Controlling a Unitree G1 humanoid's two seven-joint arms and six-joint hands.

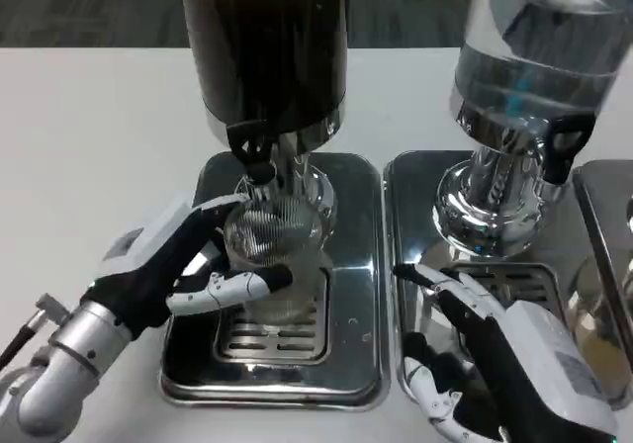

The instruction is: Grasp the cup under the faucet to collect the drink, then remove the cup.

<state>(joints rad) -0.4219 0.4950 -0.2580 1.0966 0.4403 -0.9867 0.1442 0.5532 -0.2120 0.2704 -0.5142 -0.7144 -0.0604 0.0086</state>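
At the lower left of the frame my silver left forearm (69, 349) rises toward the centre, and my left hand (173, 265) wraps around the clear cup (272, 255): one finger runs along the cup's upper left side, another lies across its lower front, so I am grasping it. The cup stands upright on the slotted grate (272, 334) of the left drip tray (351, 265), a shiny steel tray in the lower middle of the picture. Directly above the cup hangs the black faucet (255, 156) of the dark dispenser (267, 47), whose tank fills the upper centre. I cannot tell whether any drink is in the cup.

Right of that tray sits a second drip tray (410, 265), touching or just beside the first. On it stands the clear dispenser (534, 57), in the upper right, with a chrome base (490, 206) and its own black tap (569, 146).

At the lower right my right hand (495, 364) lies over the second tray's grate, white back up, fingers spread apart and pointing toward the upper left, released and holding nothing. The white table (89, 136) stretches across the left of the frame.
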